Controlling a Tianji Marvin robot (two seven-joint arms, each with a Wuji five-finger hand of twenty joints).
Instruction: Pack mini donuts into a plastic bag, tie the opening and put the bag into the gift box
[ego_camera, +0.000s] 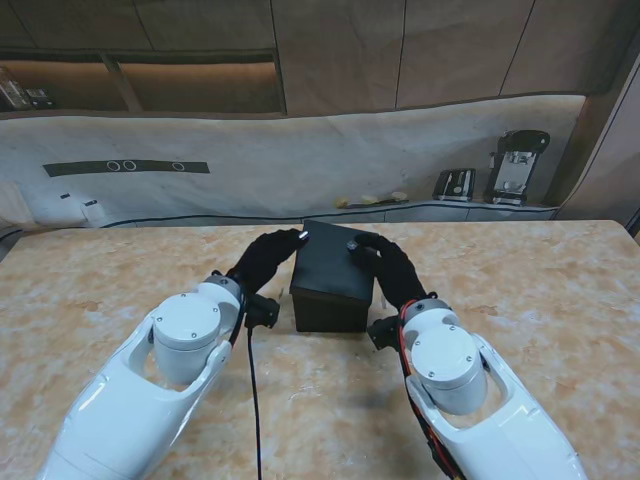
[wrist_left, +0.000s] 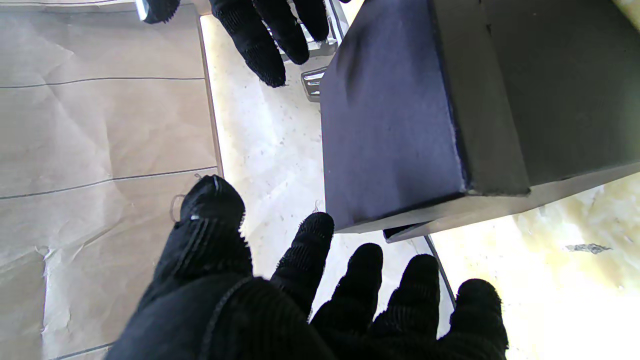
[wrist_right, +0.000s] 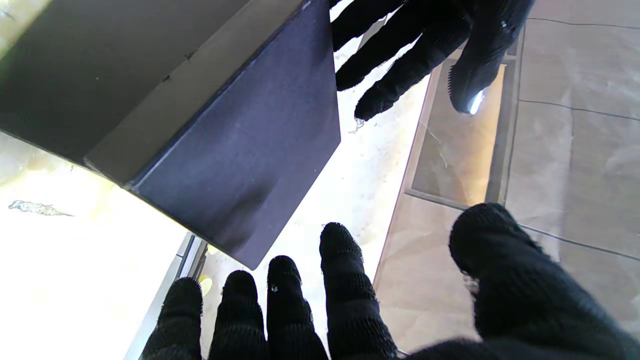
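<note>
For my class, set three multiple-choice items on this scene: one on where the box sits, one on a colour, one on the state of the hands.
1. Where is the gift box?
A. between the two hands
B. at the table's left edge
C. on the far counter

2. What colour are the gloves on the hands?
A. white
B. black
C. red

3. How do the left hand and right hand stand?
A. both fists closed
B. each holding a bag
C. fingers spread, holding nothing

Key: 1 A, a hand shows on each side of the box; 2 B, both wrist views show black knit fingers; 3 C, fingers lie apart beside the box.
</note>
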